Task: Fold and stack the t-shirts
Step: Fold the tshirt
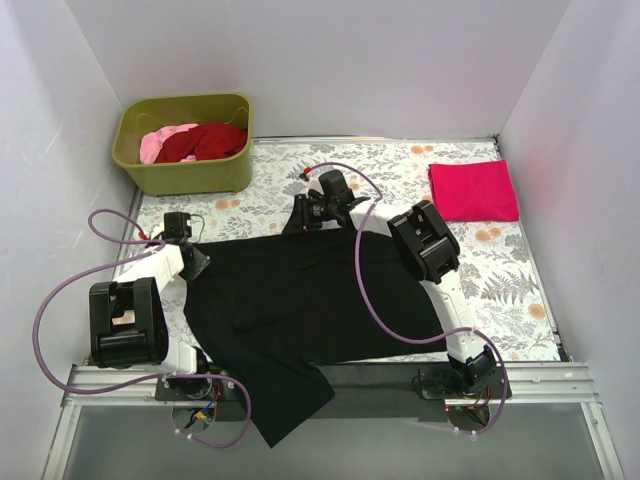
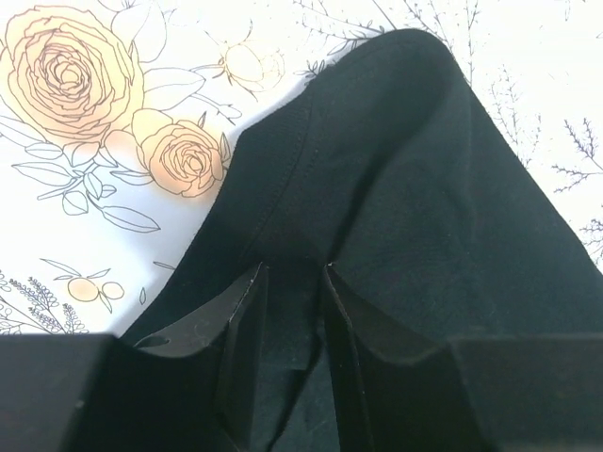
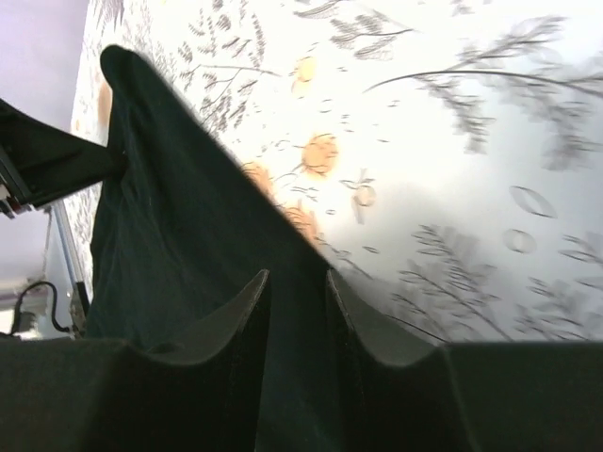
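A black t-shirt [image 1: 300, 310] lies spread on the floral cloth, with part hanging over the near edge. My left gripper [image 1: 192, 262] is shut on its far left corner; the black fabric [image 2: 405, 188] runs between the fingers. My right gripper [image 1: 305, 218] is shut on its far edge near the middle, fabric [image 3: 179, 235] pinched between the fingers. A folded magenta-pink t-shirt [image 1: 473, 190] lies at the far right. A dark red t-shirt [image 1: 208, 141] and a pale pink t-shirt [image 1: 160, 142] lie in the tub.
An olive-green tub [image 1: 185, 172] stands at the far left corner. The grey-and-orange floral table cloth [image 1: 500, 270] covers the table. White walls close in three sides. A metal rail [image 1: 380, 378] runs along the near edge by the arm bases.
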You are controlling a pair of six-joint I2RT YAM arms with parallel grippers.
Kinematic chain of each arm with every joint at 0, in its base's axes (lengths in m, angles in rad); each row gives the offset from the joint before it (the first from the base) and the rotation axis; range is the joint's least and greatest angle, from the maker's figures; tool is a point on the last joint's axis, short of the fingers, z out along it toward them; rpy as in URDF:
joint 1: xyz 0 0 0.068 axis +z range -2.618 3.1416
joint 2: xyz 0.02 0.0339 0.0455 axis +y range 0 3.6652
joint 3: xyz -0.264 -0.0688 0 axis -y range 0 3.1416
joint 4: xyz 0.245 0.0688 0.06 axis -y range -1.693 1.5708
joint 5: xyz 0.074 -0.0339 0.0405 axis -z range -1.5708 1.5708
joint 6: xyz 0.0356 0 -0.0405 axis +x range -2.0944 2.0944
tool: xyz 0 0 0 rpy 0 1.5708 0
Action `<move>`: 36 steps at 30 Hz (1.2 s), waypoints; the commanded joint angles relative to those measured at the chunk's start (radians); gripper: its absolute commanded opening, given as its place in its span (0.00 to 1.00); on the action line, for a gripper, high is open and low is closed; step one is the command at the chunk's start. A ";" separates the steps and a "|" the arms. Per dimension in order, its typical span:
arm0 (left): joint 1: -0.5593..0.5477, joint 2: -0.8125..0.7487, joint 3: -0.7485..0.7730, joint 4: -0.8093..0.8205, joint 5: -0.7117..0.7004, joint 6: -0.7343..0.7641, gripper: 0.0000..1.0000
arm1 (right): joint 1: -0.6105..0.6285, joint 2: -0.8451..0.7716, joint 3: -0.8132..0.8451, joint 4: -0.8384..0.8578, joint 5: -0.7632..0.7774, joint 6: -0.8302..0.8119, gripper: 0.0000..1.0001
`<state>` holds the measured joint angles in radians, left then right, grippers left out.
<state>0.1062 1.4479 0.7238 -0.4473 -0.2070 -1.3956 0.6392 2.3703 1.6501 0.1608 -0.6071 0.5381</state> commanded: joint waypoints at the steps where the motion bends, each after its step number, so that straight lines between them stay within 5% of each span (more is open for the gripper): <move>1: 0.006 0.043 -0.012 -0.034 -0.057 0.001 0.29 | -0.045 0.007 -0.038 0.009 0.061 0.016 0.33; 10: 0.020 0.060 0.029 -0.068 -0.095 0.003 0.31 | -0.061 -0.016 -0.010 0.008 0.030 0.003 0.33; 16: 0.021 -0.058 0.080 -0.031 -0.003 -0.009 0.53 | -0.076 -0.150 -0.052 0.006 0.035 -0.036 0.33; 36: 0.020 0.025 0.105 -0.014 0.096 -0.025 0.36 | -0.346 -0.666 -0.633 0.002 0.049 -0.155 0.33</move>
<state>0.1223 1.4738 0.8253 -0.4671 -0.1253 -1.4139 0.3145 1.7702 1.0576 0.1558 -0.5518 0.4232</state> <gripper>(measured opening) 0.369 0.334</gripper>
